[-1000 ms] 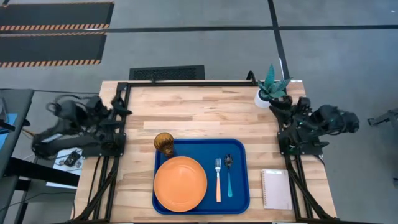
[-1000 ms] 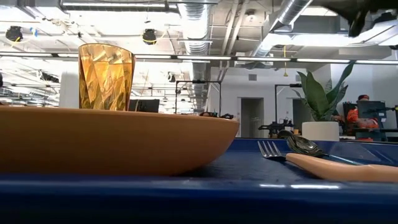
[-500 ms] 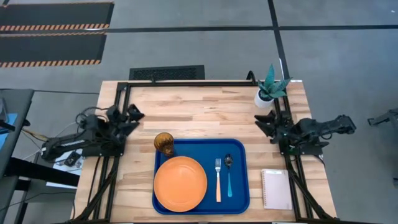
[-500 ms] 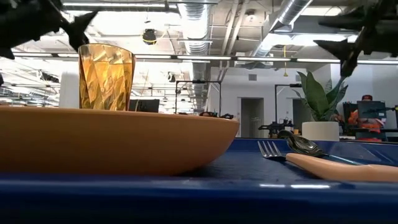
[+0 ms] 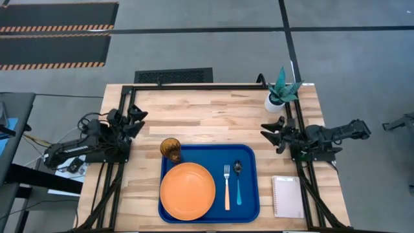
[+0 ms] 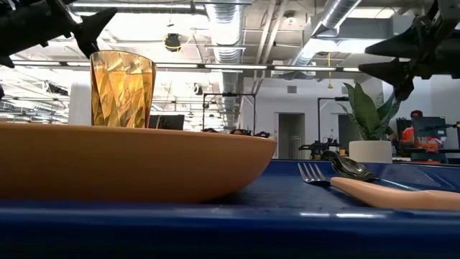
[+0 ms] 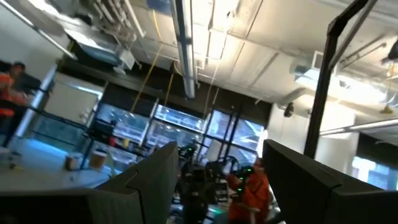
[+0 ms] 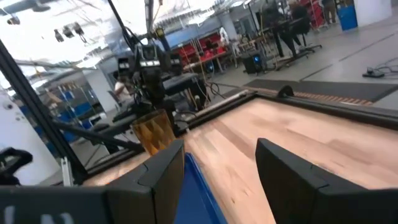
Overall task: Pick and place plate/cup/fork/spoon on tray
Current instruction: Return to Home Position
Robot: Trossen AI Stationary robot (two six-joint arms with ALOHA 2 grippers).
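Note:
The blue tray (image 5: 249,155) lies on the near middle of the wooden table. On it lie the orange plate (image 5: 187,191), the fork (image 5: 227,188) with its tan handle and the teal-handled spoon (image 5: 238,183). The amber cup (image 5: 171,149) stands upright at the tray's far left corner; it also shows in the right wrist view (image 8: 155,130). My left gripper (image 5: 139,116) is open and empty at the table's left edge, above the table. My right gripper (image 5: 270,133) is open and empty at the right edge, pointing toward the tray.
A white pot with a green plant (image 5: 281,94) stands at the far right corner, just behind my right arm. A white notepad (image 5: 287,196) lies to the right of the tray. Black frame rails (image 5: 194,87) run along the table's far, left and right sides.
Both arms have unfolded from their rest poses at the table's sides. My left gripper has come a little toward the table's middle. My right gripper has come down and toward the table's middle, away from the plant. The tableware has kept still.

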